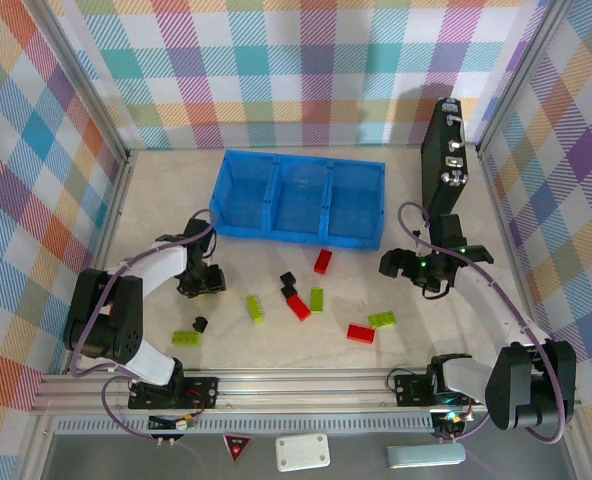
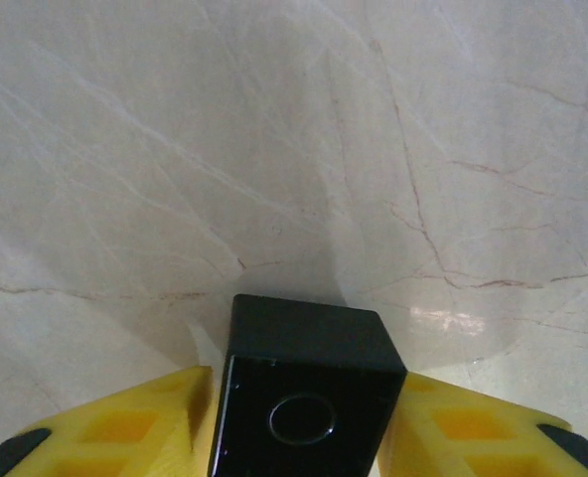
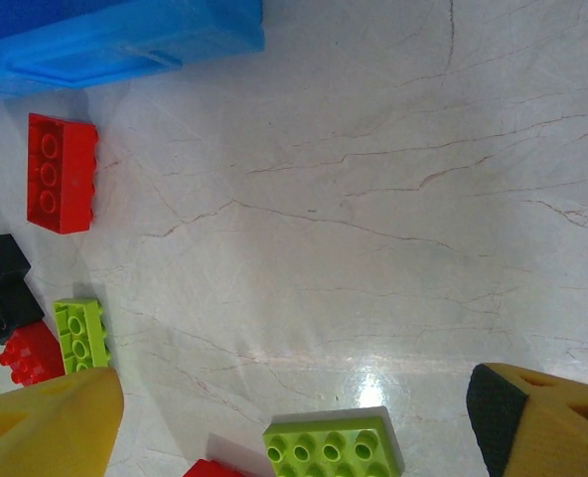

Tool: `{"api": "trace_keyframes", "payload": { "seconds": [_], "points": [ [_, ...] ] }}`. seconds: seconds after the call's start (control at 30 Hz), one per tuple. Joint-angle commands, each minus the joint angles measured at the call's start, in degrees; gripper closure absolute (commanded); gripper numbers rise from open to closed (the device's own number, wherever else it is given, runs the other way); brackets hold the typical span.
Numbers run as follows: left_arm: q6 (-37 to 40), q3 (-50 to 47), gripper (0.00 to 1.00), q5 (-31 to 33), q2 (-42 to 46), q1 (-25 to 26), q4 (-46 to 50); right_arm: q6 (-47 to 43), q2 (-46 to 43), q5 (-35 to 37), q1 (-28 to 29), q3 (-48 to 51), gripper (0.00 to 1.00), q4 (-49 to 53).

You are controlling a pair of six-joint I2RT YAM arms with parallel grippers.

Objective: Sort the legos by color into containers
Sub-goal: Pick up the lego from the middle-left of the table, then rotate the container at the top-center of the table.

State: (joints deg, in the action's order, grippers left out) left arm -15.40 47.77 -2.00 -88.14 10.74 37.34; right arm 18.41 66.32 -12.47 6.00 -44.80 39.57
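Black case (image 1: pixel 444 150), marble table (image 1: pixel 166 195), plaid walls (image 1: pixel 306 70)

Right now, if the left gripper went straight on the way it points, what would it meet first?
Probably the bare table. The left gripper has a black cube between its fingers, and past it lies marble, nothing else in that line. How near the surface is, I cannot tell.

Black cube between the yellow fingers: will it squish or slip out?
Probably no squishing: the black cube looks hard, with sharp edges. Its flat sides likely stop it rolling. Its shiny surface might slip, though the yellow fingers sit flat against both sides.
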Motion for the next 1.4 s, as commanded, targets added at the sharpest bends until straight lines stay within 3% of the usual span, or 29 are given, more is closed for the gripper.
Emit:
{"api": "trace_keyframes", "payload": {
  "seconds": [0.0,0.67,1.07,1.37],
  "points": [
    [0.7,1.5,0.58,1.0,-0.7,0.1,1.0,-0.8,-0.5,0.2,0.2,-1.2,0.09,1.1],
    [0.3,4.0,0.8,2.8,3.5,1.0,4.3,-0.6,-2.4,0.1,0.2,-0.2,0.09,1.2],
    [1.0,15.9,0.88,2.2,2.8,1.3,8.2,-0.9,-3.4,0.6,0.2,-0.1,0.09,1.0],
    [3.0,28.6,0.88,3.3,-4.8,3.3,9.3,-1.5,-3.4,1.1,0.2,-0.7,0.09,1.1]
  ]
}}
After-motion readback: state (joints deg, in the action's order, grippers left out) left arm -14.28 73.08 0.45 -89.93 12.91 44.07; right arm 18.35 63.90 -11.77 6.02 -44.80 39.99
